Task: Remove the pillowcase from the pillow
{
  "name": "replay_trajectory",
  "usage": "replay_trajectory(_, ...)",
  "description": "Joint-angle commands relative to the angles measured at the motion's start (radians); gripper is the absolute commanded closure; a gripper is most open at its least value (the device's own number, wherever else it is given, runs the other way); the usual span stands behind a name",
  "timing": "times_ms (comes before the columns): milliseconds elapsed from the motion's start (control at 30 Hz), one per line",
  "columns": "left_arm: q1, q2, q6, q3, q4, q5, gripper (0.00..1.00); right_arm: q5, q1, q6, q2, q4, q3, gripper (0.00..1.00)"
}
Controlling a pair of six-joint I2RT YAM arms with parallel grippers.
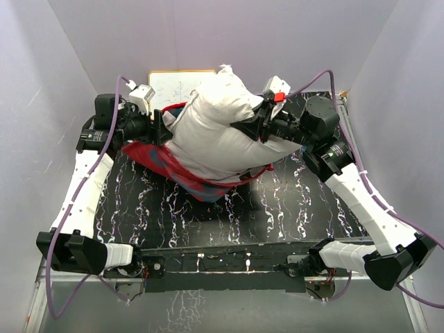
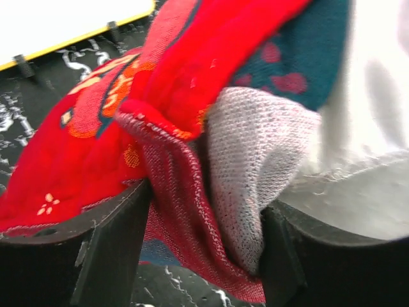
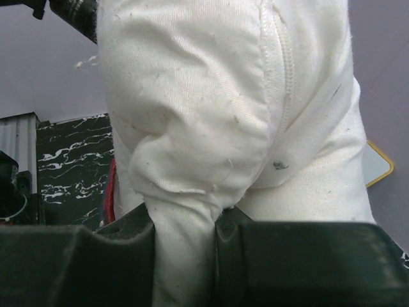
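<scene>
The plump off-white pillow [image 1: 218, 128] stands mostly bare in the middle of the table, tilted up toward the back. The red pillowcase [image 1: 184, 170] is bunched around its lower left end and trails on the table. My left gripper [image 1: 161, 127] is closing on a fold of the pillowcase [image 2: 185, 192], whose dull inner side shows between the fingers [image 2: 108, 243]. My right gripper [image 1: 258, 127] is shut on a pinch of pillow fabric [image 3: 185, 243] at the pillow's right side, where a seam [image 3: 281, 77] runs upward.
A flat white board with a wood frame [image 1: 173, 83] lies at the back behind the pillow. The tabletop [image 1: 298, 208] is black with white marbling. Purple walls close in on the left, right and back.
</scene>
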Motion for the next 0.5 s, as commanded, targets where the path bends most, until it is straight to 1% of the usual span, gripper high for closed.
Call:
replay_trajectory(0,0.015,-0.036,0.038,-0.067,0.124,-0.215,0.47,-0.070,-0.005,0.078,-0.043,0.114,0.004,0.92)
replay_trajectory(100,0.016,-0.037,0.093,-0.127,0.171,-0.293,0.70,-0.057,-0.006,0.111,-0.052,0.157,-0.007,0.92)
replay_trajectory(133,0.017,-0.039,0.119,-0.154,0.193,-0.322,0.76,-0.036,-0.011,0.129,-0.059,0.171,-0.008,0.92)
replay_trajectory(200,0.028,-0.050,0.169,-0.215,0.241,-0.371,0.81,-0.012,-0.042,0.187,-0.062,0.200,-0.008,0.92)
replay_trajectory(267,0.052,-0.043,0.208,-0.250,0.250,-0.396,0.82,-0.013,-0.090,0.252,-0.062,0.227,0.003,0.92)
replay_trajectory(300,0.071,-0.036,0.213,-0.253,0.241,-0.387,0.81,-0.014,-0.114,0.279,-0.062,0.238,0.008,0.92)
replay_trajectory(333,0.090,-0.033,0.217,-0.249,0.218,-0.342,0.78,-0.015,-0.133,0.299,-0.064,0.253,0.011,0.92)
replay_trajectory(367,0.107,-0.034,0.219,-0.238,0.188,-0.284,0.66,-0.019,-0.146,0.314,-0.066,0.268,0.010,0.92)
replay_trajectory(400,0.116,-0.038,0.220,-0.223,0.154,-0.217,0.46,-0.030,-0.154,0.323,-0.068,0.283,0.009,0.92)
replay_trajectory(433,0.118,-0.045,0.227,-0.201,0.117,-0.147,0.32,-0.043,-0.163,0.332,-0.066,0.297,0.006,0.92)
replay_trajectory(467,0.120,-0.054,0.232,-0.178,0.091,-0.089,0.25,-0.053,-0.169,0.342,-0.064,0.310,0.005,0.92)
